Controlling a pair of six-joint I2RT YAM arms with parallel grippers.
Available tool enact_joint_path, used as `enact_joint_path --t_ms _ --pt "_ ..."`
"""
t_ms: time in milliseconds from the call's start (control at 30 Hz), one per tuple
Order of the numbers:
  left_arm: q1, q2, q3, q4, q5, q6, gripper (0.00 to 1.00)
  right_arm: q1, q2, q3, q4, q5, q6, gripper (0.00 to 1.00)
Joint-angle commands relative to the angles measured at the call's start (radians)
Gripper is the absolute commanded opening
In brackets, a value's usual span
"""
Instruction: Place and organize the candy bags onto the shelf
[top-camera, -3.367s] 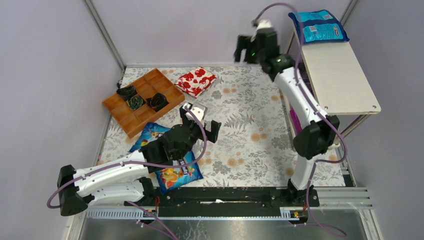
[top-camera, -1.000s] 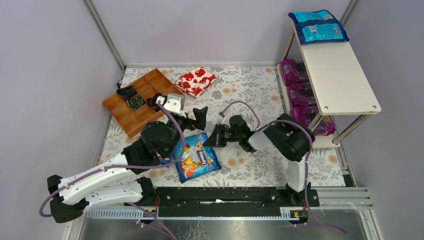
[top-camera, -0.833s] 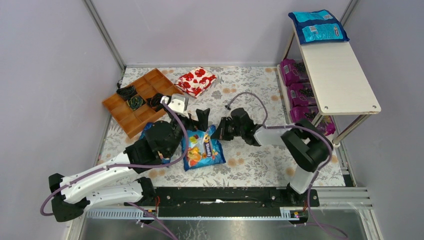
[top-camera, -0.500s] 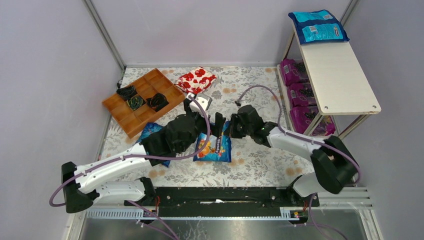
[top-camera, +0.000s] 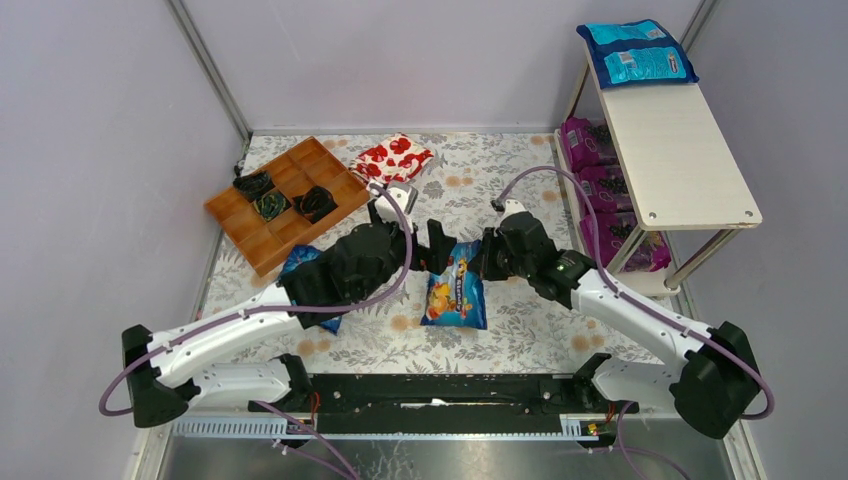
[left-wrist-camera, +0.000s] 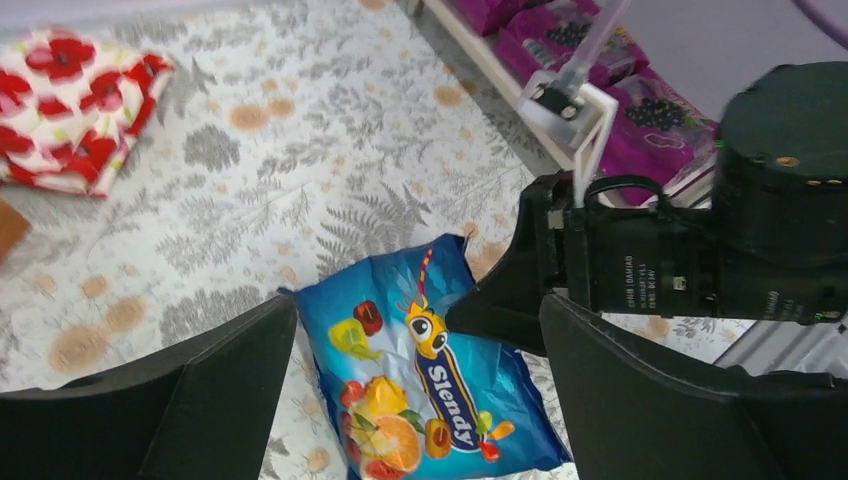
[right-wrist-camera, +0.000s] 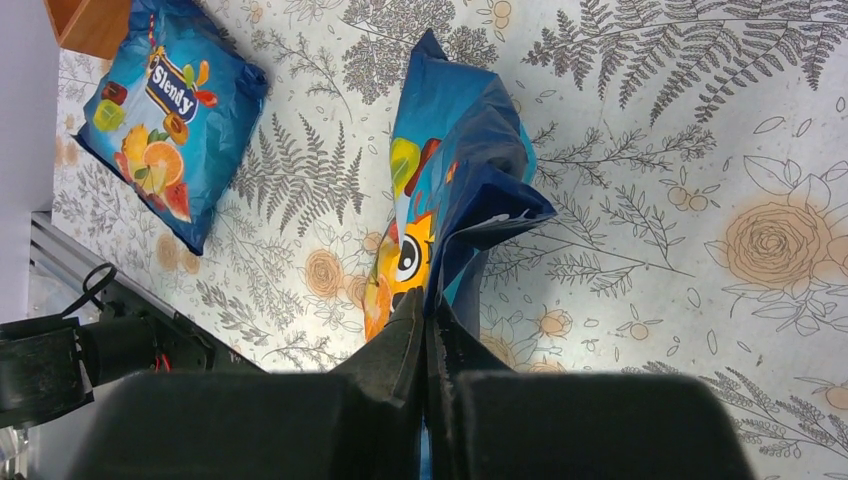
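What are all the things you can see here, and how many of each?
Held blue bag: one, bright blue, mid-table.
Loose blue bag: one, bright blue, flat on table by the tray.
Top-shelf blue bags: seemingly two, lighter blue, shelf's far end.
Purple bags: three, magenta, lower shelf board.
Flower packet: one, red-white, far table.
Tray: one, brown, far left.
Dark pieces: three, blackish, in tray compartments.
Shelf: one, whitish, right side.
Left end effector: one, black, open beside held bag.
Right end effector: one, black, shut on held blue bag.
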Motion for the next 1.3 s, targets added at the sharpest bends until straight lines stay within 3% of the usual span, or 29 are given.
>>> enact_joint_path --t_ms 0,200,300,533,600,733,900,1000,1100,1267 --pt "0.080 0.041 -0.050 -0.095 0.110 -0.220 0.95 -0.004 0.028 0.052 0.092 -0.036 0.019 0.00" --pt "0.289 0.053 -0.279 -0.017 0.468 -0.396 0.90 -0.004 0.080 0.047 0.134 -0.068 0.023 0.00" --pt "0.345 0.094 -0.384 0.096 0.641 -0.470 0.80 -0.004 0.099 0.034 0.156 -0.066 0.032 0.01" --pt "0.348 0.188 -0.514 0.237 0.735 -0.573 0.71 -0.004 0.150 -0.020 0.277 -0.090 0.095 0.08" --pt "0.350 0.217 -0.555 0.309 0.774 -0.623 0.66 -0.003 0.175 -0.036 0.314 -0.116 0.123 0.13" --pt "0.368 0.286 -0.626 0.455 0.821 -0.710 0.48 -0.005 0.222 -0.097 0.411 -0.160 0.184 0.22" --pt "0.409 0.318 -0.703 0.527 0.844 -0.768 0.34 -0.043 0.279 -0.158 0.506 -0.214 0.228 0.46" --pt "0.452 0.288 -0.732 0.490 0.833 -0.759 0.32 -0.057 0.305 -0.173 0.507 -0.219 0.222 0.66" --pt "0.495 0.246 -0.760 0.451 0.826 -0.743 0.31 -0.079 0.330 -0.187 0.497 -0.236 0.216 0.80" --pt "0.532 0.215 -0.780 0.433 0.835 -0.729 0.29 -0.122 0.346 -0.253 0.576 -0.334 0.245 0.90"
